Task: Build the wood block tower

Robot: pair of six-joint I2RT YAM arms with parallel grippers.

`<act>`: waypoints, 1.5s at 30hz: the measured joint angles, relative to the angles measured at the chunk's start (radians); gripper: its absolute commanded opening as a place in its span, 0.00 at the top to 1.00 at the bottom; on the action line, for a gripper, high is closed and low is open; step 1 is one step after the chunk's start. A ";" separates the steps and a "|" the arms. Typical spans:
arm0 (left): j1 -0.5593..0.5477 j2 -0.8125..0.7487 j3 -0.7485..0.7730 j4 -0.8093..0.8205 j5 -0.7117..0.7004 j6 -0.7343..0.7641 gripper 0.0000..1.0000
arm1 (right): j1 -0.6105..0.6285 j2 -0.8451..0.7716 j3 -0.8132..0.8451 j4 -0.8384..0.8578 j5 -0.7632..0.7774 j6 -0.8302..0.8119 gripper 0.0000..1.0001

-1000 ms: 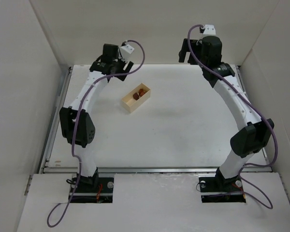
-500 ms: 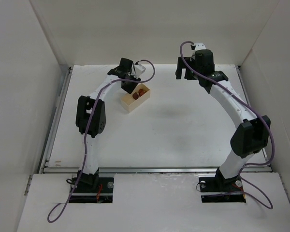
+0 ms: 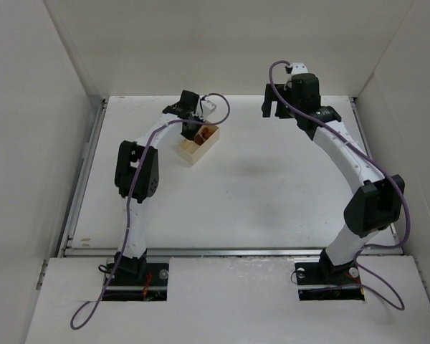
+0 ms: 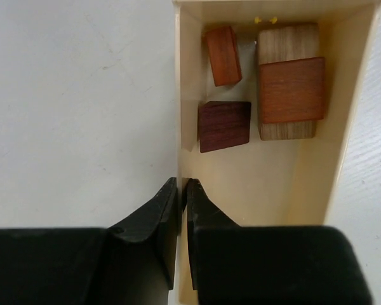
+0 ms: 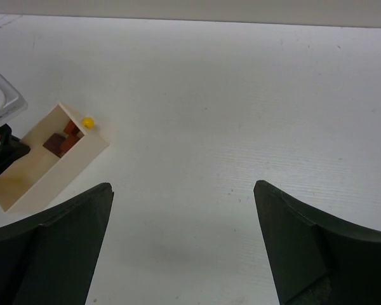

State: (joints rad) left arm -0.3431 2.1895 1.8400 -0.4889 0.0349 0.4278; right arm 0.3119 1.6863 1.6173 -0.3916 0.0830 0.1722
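On the white table [image 3: 272,186], the pale tray [image 4: 350,127] holds every block, just ahead of the left gripper [image 4: 183,190], which pinches the tray's side wall, one finger inside and one outside. Only the left wrist view separates them: a tan oblong [image 4: 286,43] with a reddish-orange block [image 4: 291,90] lying across it, a dark brown cube [image 4: 224,126] and a smaller reddish-orange block [image 4: 222,56]. The right gripper [image 5: 184,244] hangs spread wide, well apart.

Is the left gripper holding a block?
No, the left gripper is shut on the side wall of the tray; the blocks lie free inside.
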 measured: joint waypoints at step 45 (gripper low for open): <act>-0.092 -0.057 -0.049 -0.061 -0.323 -0.140 0.00 | 0.000 -0.275 -0.275 0.011 0.000 0.037 0.01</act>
State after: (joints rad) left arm -0.4347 2.1323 1.7908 -0.5499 -0.2886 0.2874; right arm 0.3119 1.4113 1.3418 -0.3809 0.0834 0.2096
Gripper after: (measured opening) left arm 0.997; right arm 0.992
